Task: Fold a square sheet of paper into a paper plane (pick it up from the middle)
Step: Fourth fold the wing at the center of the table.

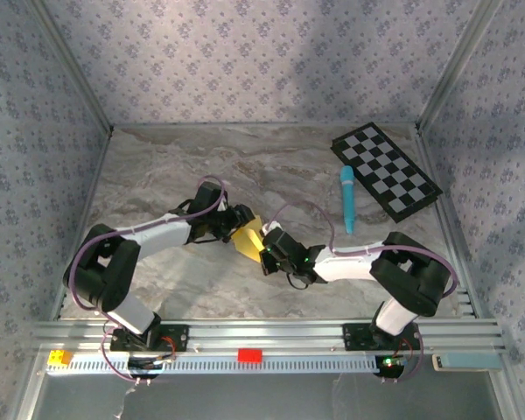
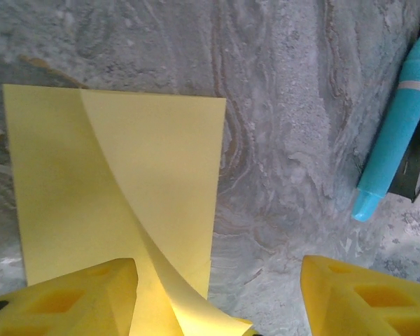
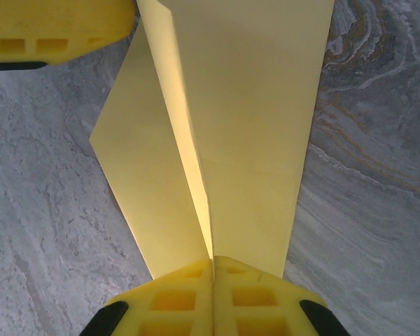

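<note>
The square sheet of paper (image 1: 248,238) is yellow and creased into two flaps that rise from a centre fold. My right gripper (image 3: 212,262) is shut on that fold at the sheet's near end, and the flaps (image 3: 252,126) spread away from it above the table. My left gripper (image 2: 217,269) is open at the sheet's other end. Its left finger (image 2: 77,297) lies over the paper (image 2: 112,189), its right finger (image 2: 367,294) stands well clear over bare table, and a curled flap runs between them. In the top view both grippers (image 1: 238,220) (image 1: 267,248) meet at the sheet mid-table.
A light-blue marker (image 1: 347,199) lies right of the grippers, also in the left wrist view (image 2: 395,140). A black-and-white checkered board (image 1: 387,171) sits at the back right. Patterned walls close in the marbled table (image 1: 157,166) on three sides.
</note>
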